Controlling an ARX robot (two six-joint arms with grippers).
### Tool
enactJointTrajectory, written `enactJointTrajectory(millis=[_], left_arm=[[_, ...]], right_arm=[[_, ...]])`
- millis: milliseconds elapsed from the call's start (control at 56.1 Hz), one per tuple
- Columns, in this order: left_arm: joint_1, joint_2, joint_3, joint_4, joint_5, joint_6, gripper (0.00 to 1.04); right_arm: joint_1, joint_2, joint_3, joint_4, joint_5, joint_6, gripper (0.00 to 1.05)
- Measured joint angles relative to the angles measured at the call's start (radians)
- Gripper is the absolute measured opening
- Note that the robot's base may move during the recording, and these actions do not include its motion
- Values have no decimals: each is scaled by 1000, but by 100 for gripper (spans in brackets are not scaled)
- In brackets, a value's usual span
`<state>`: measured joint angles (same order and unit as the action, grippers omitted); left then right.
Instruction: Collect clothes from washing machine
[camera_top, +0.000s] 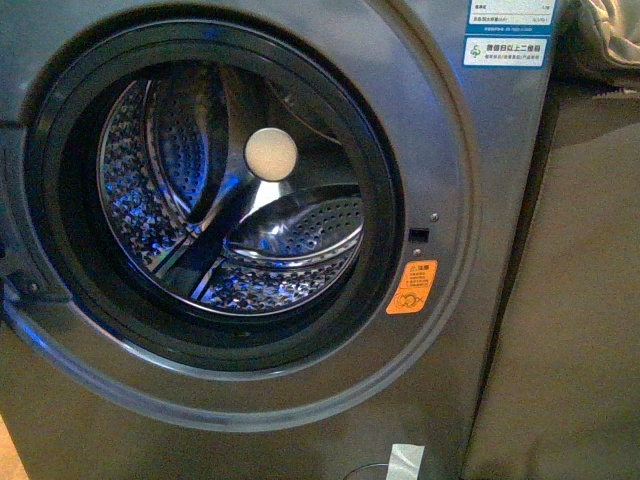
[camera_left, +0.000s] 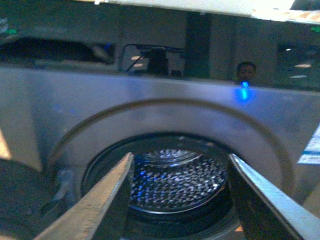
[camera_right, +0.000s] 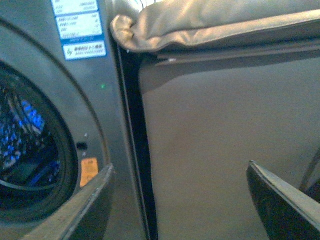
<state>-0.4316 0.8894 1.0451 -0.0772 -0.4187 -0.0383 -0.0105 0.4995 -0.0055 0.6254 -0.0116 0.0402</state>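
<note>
Looking straight in from the front view, the grey metallic front-loading washing machine (camera_top: 440, 120) fills the frame, its round black-rimmed porthole (camera_top: 215, 190) standing open onto the perforated steel drum (camera_top: 240, 215). No dark garment shows in there: only bare steel, a pale round disc (camera_top: 271, 154) at the back and blue glints. The clothes may lie low behind the rim; I cannot tell. The orange warning sticker (camera_top: 412, 287) sits just right of the opening, a small white tag (camera_top: 405, 460) low on the panel. Neither arm is in view here.

Over to the left wrist view: the left end effector (camera_left: 180, 195) is spread wide, grasping nothing, and aimed square at the drum mouth, which I read as lining up a reach inside. The black rim rings the way in, so the fingers need to clear it all round.

Right wrist view now: the right end effector (camera_right: 180, 200) is also released and empty, parked off beside the machine's right edge, facing a plain tan panel (camera_right: 210, 140) with a folded beige cushion (camera_right: 200, 22) on top. Plenty of open room there, and it leaves the porthole free.
</note>
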Motion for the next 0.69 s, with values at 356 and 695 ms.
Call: enactJointTrajectory(millis=[356,695], left_arm=[[192,-271,-553,204,185,31,4],[301,-425,-785,276,292,31,4]], right_arm=[[6,-257,8,-377,8,-36,8],[7,-381,10,-523,8,-39,2]])
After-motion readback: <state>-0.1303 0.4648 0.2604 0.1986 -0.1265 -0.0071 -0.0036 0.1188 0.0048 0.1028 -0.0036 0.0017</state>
